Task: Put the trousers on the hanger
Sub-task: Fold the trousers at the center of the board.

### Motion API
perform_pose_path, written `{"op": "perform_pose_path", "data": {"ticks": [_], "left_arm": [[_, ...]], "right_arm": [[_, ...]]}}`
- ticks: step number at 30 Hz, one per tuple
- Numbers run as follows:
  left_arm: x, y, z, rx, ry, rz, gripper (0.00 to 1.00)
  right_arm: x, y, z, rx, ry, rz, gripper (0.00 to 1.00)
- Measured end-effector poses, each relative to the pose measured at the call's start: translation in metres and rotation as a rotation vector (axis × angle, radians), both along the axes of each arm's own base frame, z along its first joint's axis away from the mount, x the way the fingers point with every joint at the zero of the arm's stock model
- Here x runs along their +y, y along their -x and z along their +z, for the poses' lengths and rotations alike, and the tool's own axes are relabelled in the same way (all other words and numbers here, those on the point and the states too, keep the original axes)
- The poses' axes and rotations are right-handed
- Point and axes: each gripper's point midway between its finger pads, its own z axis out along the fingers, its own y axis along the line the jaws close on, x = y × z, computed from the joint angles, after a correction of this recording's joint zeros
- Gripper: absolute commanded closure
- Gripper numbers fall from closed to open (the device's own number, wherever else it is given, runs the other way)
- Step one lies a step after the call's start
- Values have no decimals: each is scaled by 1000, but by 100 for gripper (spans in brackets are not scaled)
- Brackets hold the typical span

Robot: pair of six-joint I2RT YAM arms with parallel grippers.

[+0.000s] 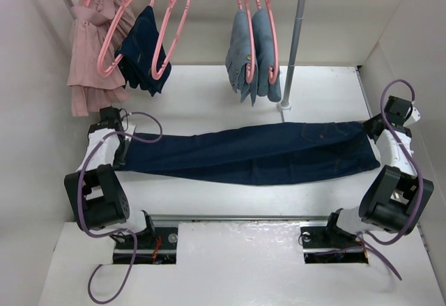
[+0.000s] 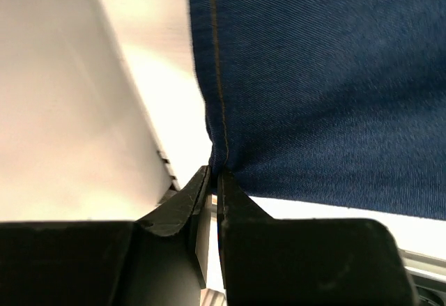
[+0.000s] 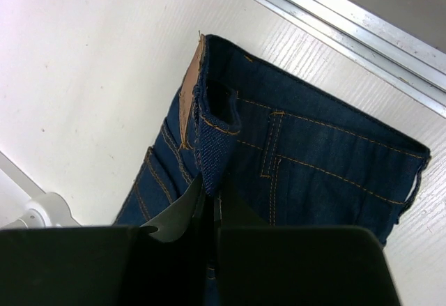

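Observation:
The dark navy trousers lie stretched flat across the table from left to right. My left gripper is shut on the leg ends; in the left wrist view the jaws pinch the denim at a stitched seam. My right gripper is shut on the waist; in the right wrist view the jaws pinch the waistband beside the tan label. Thin pink hangers hang on the rail at the back left, well away from both grippers.
A pink garment and a smaller navy garment hang at the back left. Light blue-grey jeans hang on pink hangers at the back centre. The rack's pole stands just behind the trousers. White walls close in both sides.

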Motion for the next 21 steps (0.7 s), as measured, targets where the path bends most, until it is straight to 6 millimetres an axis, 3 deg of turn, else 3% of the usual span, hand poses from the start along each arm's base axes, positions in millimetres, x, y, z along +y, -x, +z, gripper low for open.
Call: {"op": "perform_pose_path", "data": {"ticks": [3, 4, 5, 6, 7, 9, 20, 21], "left_arm": [[-5, 10, -11, 32, 20, -1, 100], [-7, 18, -17, 56, 27, -1, 100], [-8, 20, -19, 65, 31, -2, 100], [-9, 23, -22, 75, 36, -3, 100], [-10, 26, -23, 82, 38, -2, 100], [-11, 27, -24, 81, 42, 0, 100], [-15, 23, -19, 32, 61, 10, 100], [-15, 22, -17, 25, 61, 10, 100]], "right_arm": [[0, 0, 0, 0, 1, -1, 100], [-1, 0, 0, 0, 1, -3, 96], [-1, 0, 0, 1, 1, -7, 80], [-1, 1, 0, 0, -4, -14, 59], [-1, 1, -1, 1, -7, -23, 20], [-3, 3, -2, 5, -8, -40, 0], [0, 18, -29, 94, -81, -91, 0], [-1, 21, -33, 100, -94, -98, 3]]}}
